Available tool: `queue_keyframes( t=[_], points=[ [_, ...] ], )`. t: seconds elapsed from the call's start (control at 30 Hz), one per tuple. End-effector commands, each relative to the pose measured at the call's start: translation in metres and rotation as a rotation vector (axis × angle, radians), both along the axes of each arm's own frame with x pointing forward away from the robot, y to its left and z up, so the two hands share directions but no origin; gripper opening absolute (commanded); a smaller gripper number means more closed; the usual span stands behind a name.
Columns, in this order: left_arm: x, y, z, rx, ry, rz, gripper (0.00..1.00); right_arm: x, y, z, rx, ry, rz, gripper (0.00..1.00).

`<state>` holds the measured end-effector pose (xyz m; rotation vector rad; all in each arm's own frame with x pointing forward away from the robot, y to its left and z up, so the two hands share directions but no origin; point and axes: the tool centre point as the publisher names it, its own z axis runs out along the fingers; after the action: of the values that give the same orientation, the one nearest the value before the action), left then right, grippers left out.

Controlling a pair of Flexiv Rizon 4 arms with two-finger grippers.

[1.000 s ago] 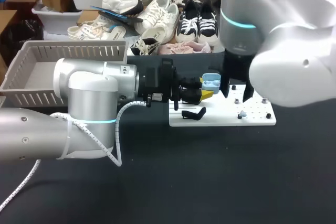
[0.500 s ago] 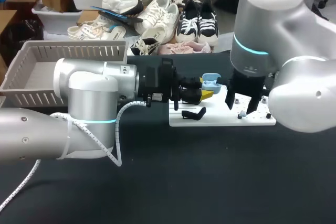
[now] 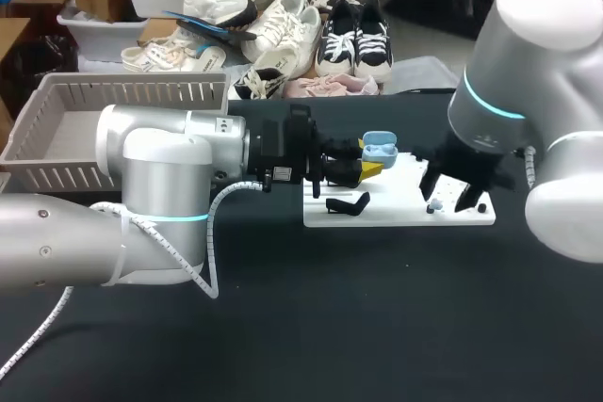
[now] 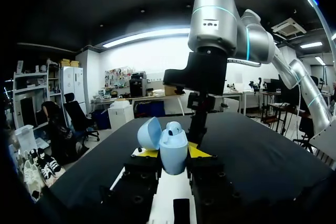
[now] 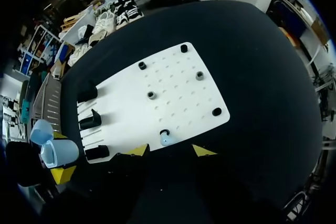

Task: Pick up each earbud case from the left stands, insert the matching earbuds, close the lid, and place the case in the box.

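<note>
Left claw: the left gripper [image 3: 369, 168] sat a little right of the frame's centre in the head view, its arm stretched in from the left, and it was clamped on the earbud case [image 3: 379, 148].
Grip, close up: in the left wrist view the left gripper's [image 4: 173, 153] two fingers pressed the light-blue case [image 4: 173, 149] from both sides, and the case stood upright between them.
Lid: wide open! The lid [image 4: 149, 132] was tipped back beside the body, and the case's hollow faced up.
Case position: held clear above the left end of the white board [image 3: 396, 211], above the black stands [image 3: 349, 204].
Right claw: the right gripper [image 3: 452, 197] hung over the right part of the board in the head view, fingers pointing down and apart, holding nothing.
Earbud: in the right wrist view a pale-blue earbud [image 5: 166, 139] sat on a black peg at the board's near edge, just ahead of the right gripper [image 5: 170, 150] and in line with the gap between its yellow tips, neither tip touching it.
Board: white, with rows of small holes, several black pegs [image 5: 151, 95] and three black stands [image 5: 90, 120] along one end.
Box: the grey slatted box [image 3: 57, 129] stood at the upper left of the head view, well apart from the case.
Table: a black top [image 3: 377, 308] under everything.
</note>
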<state>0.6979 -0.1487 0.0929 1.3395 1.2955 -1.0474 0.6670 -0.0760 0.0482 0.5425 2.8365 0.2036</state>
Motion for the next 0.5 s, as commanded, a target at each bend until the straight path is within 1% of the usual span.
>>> queue_keyframes(
  t=[0.03,0.13,0.5],
  points=[
    [0.0001,-0.0002,-0.001,-0.003,-0.002,0.001,0.0,-0.0059,-0.0024,-0.005,0.033,-0.036,0.004,0.47],
    [0.0001,-0.0002,-0.001,-0.003,-0.002,0.001,0.0,-0.0052,-0.0013,-0.0094,0.069,-0.039,0.005,0.47],
    [0.0001,-0.0002,-0.001,-0.003,-0.002,0.001,0.0,-0.0006,0.0048,-0.0119,0.098,-0.052,-0.019,0.47]
  ],
)
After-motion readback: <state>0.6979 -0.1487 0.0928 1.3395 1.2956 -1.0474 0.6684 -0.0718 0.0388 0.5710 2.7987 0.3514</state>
